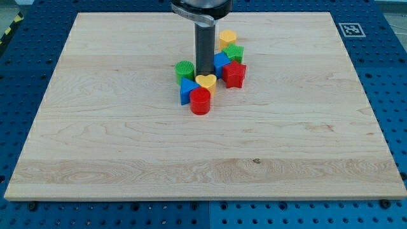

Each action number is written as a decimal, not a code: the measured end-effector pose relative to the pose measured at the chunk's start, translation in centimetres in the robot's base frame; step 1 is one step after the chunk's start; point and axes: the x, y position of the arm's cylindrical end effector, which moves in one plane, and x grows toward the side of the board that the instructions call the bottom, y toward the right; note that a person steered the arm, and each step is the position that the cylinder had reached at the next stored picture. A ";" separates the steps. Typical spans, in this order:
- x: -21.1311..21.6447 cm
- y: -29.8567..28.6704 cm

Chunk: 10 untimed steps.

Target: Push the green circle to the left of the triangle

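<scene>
Item: end effector, a bare rod holding nothing; tip [205, 74] stood right of green circle [184, 70], above blue triangle [187, 90], apparently placed for a leftward push.

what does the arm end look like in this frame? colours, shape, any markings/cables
Only the end of the arm shows. A rounded dark housing with a pale silvery rim sits at the view's top edge. From it hangs a straight, plain rod, dark grey to black with a faint sheen, ending in my tip, which is blunt. No cables, labels or markings are visible on it. There are no fingers, just the rod.
</scene>
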 end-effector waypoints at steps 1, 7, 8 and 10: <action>0.0 -0.8; -3.1 -10.0; -1.6 -9.5; -0.6 -7.0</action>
